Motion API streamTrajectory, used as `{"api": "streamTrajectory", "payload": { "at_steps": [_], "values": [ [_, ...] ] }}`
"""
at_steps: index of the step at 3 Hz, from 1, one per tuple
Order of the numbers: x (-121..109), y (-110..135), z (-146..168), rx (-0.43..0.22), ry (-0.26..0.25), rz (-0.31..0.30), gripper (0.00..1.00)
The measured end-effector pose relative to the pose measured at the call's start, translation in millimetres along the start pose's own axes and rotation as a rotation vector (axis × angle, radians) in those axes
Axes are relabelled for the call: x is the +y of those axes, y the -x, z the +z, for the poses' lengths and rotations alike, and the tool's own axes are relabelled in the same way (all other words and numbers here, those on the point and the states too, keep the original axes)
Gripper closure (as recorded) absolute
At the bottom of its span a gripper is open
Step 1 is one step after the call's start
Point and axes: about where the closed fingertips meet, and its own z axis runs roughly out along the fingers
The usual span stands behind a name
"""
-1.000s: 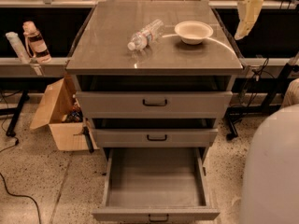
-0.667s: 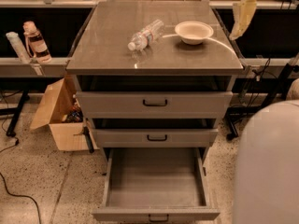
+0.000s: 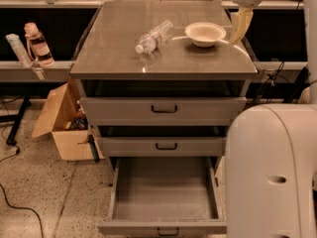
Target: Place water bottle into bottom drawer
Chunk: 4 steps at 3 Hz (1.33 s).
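The water bottle [image 3: 154,36], clear with a white cap, lies on its side on the grey cabinet top [image 3: 119,58], cap toward the front left. A white bowl [image 3: 205,33] sits just right of it. My gripper [image 3: 240,25] hangs from the arm at the top right, above the cabinet top's right edge, just right of the bowl and well right of the bottle, holding nothing. The bottom drawer [image 3: 163,192] is pulled out below, and its grey interior is bare.
Two shallower drawers [image 3: 163,109] above it are slightly ajar. My white body [image 3: 272,172] fills the lower right, beside the open drawer. A cardboard box [image 3: 62,120] stands on the floor at left. A pink-capped bottle [image 3: 38,44] stands on the left shelf.
My gripper has moved left, from beyond the cabinet's right edge to just beside the bowl. My white body fills more of the lower right. The bottle and bowl have not moved.
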Motion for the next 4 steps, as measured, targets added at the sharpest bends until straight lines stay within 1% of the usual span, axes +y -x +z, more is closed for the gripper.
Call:
{"api": "streamTrajectory", "payload": {
  "at_steps": [2, 3, 4],
  "values": [
    [-18, 7, 46, -0.062, -0.029, -0.058, 0.00],
    [-21, 7, 50, -0.063, -0.039, -0.055, 0.00],
    [-24, 10, 62, -0.075, -0.041, -0.073, 0.00]
  ]
}}
